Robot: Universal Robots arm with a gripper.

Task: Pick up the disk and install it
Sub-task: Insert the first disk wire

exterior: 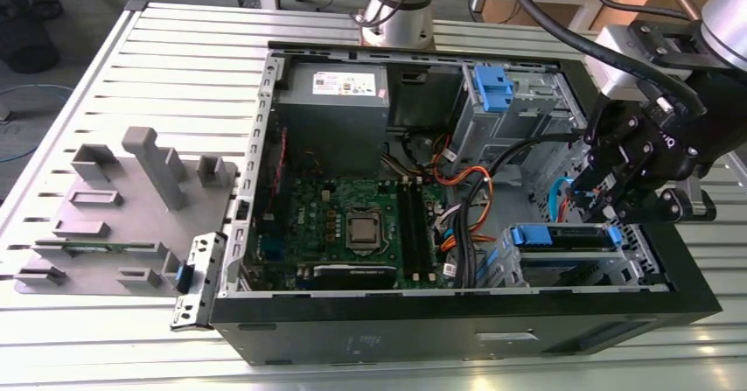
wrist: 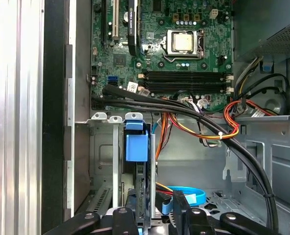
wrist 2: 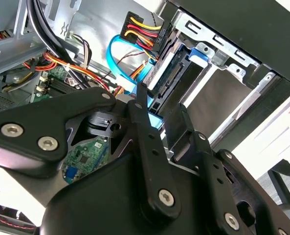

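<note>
First wrist view: the gripper [wrist: 154,211] hangs over the drive cage [wrist: 101,156] with its fingers [wrist: 180,213] spread. The disk [wrist: 144,192] stands edge-on between them. It sits close against one finger, with a visible gap to the other, so nothing is clamped. Beyond the fingertips, along the same edge of the disk, its blue pull tab [wrist: 136,147] points toward the motherboard [wrist: 184,29]. In the exterior view the disk [exterior: 572,238] lies in the cage slot just beyond the gripper [exterior: 610,205], and it looks seated or nearly so.

The main hazard, as I judge it, is the wiring. In the second wrist view a blue data cable [wrist 2: 116,58] loops just outside one finger [wrist 2: 145,127]. The yellow, red and black power leads [wrist 2: 144,27] run into the connector end of the disk [wrist 2: 170,73], just past the fingertips. Any closing or sideways drift could pinch the blue cable or tug a plug loose. A tilted push might jam the disk's rails against the cage. The black cable bundle [wrist: 184,110] crosses farther beyond the tips and could snag the arm.
</note>
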